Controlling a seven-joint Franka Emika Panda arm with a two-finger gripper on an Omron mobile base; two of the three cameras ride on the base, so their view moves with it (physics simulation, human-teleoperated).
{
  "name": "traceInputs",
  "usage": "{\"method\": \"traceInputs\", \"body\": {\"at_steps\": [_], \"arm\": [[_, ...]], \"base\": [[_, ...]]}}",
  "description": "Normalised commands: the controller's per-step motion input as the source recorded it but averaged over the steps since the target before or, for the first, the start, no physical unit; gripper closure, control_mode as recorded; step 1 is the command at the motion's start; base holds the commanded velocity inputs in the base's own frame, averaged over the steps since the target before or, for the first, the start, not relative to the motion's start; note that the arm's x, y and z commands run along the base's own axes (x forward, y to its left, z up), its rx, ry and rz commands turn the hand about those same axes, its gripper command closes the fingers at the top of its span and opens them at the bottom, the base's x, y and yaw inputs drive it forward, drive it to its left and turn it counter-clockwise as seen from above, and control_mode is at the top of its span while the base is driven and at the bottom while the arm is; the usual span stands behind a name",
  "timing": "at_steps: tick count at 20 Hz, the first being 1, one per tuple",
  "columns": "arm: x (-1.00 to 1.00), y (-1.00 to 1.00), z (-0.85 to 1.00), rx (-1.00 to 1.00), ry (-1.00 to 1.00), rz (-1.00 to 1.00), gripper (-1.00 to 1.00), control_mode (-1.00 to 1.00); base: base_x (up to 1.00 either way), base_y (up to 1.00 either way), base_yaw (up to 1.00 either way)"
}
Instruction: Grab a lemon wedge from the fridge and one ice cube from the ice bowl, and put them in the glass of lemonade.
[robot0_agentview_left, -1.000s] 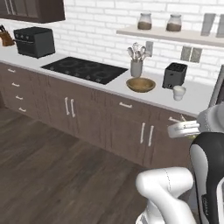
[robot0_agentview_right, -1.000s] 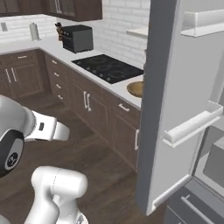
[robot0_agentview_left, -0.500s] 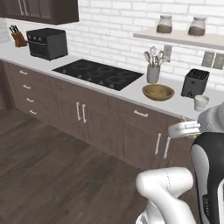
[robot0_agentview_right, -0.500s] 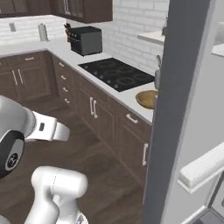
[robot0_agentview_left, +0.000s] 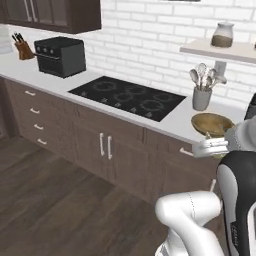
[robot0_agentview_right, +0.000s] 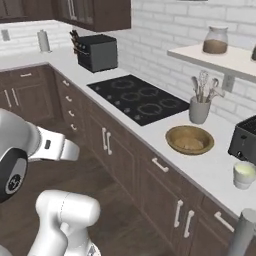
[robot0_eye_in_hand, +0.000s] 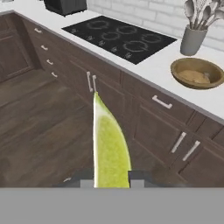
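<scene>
White counter (robot0_agentview_right: 150, 132) runs along the brick wall, carrying the ice bowl (robot0_agentview_right: 189, 139) beside the utensil holder (robot0_agentview_right: 199, 109), and the glass of lemonade (robot0_agentview_right: 244, 175) near the black toaster (robot0_agentview_right: 245, 140). Pincer (robot0_eye_in_hand: 112, 178) clamped on the lemon wedge (robot0_eye_in_hand: 109, 146), up above the wooden floor (robot0_eye_in_hand: 39, 131).

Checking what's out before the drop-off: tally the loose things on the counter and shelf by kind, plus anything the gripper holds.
Wooden bowl: 1
Utensil holder: 1
Cup of lemonade: 1
Toaster: 1
Toaster oven: 1
Knife block: 1
Paper towel roll: 1
Jars on the shelf: 2
Lemon wedge, held in the gripper: 1
Total: 10
</scene>
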Motion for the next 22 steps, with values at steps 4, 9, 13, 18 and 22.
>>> {"method": "traceInputs", "body": {"at_steps": [4,9,13,18,22], "arm": [[0.00,0.00,0.00,0.00,0.00,0.00,1.00,1.00],[0.00,0.00,0.00,0.00,0.00,0.00,1.00,1.00],[0.00,0.00,0.00,0.00,0.00,0.00,1.00,1.00],[0.00,0.00,0.00,0.00,0.00,0.00,1.00,1.00],[0.00,0.00,0.00,0.00,0.00,0.00,1.00,1.00]], "base": [[0.96,0.00,-0.19],[0.59,-0.15,-0.35],[0.03,-0.41,-0.40],[-0.44,-0.40,-0.40],[-0.03,-0.23,-0.49]]}}
